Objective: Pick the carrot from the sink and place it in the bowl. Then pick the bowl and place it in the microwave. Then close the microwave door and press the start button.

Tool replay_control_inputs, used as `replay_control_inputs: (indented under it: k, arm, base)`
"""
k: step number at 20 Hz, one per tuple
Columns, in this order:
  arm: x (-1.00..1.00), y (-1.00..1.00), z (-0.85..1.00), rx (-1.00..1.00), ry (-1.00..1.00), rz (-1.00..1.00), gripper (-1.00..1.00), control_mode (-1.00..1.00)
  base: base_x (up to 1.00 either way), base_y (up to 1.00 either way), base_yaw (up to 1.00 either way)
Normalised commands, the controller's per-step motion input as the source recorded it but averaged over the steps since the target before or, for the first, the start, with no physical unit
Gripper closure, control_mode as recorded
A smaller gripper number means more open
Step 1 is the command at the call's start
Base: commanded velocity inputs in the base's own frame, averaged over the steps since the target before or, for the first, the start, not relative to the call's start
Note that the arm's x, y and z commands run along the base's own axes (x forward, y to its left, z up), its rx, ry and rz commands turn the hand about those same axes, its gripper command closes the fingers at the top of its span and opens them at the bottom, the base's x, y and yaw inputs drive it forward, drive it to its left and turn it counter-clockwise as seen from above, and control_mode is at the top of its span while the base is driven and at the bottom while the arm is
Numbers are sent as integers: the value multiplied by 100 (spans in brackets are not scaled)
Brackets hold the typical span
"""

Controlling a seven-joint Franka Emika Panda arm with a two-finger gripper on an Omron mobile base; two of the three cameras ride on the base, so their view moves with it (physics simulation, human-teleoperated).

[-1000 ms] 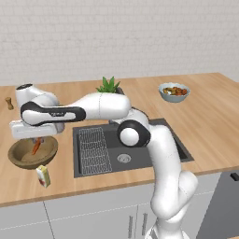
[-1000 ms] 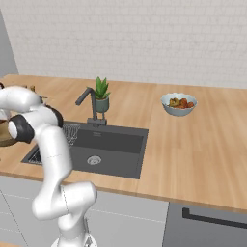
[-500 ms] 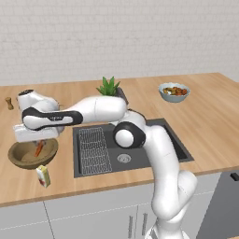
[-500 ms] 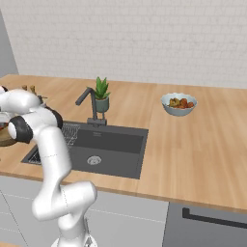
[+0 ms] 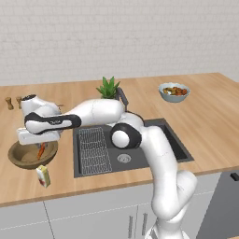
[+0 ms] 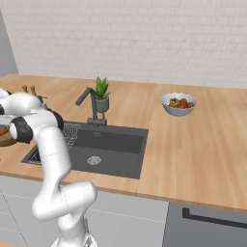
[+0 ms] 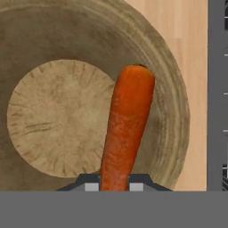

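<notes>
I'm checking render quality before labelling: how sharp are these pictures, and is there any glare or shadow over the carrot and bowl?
Hand view: the carrot and bowl are crisp, evenly lit, no glare. Left base view: soft and slightly blurred; the bowl sits in shade beneath the gripper. Right base view: soft too, flat light, faint shadow inside the sink.

A pale brick wall [image 5: 121,37] runs behind a long wooden counter [image 5: 205,116]. Light-grey cabinet fronts [image 5: 93,219] sit below it, and a darker appliance front [image 6: 207,224], possibly a dishwasher, stands at the right. Soft, even light throughout.
</notes>
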Motion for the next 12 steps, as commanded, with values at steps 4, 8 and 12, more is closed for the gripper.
replay_control_inputs:
  k: [4, 8, 12]
  arm:
    - [10, 1, -29, 1, 0, 0, 100, -100]
    - [24, 0, -27, 0, 0, 0, 100, -100]
    - [33, 2, -20, 0, 0, 0, 100, -100]
  base:
    - [0, 0, 0]
    - [0, 0, 0]
    - [0, 0, 0]
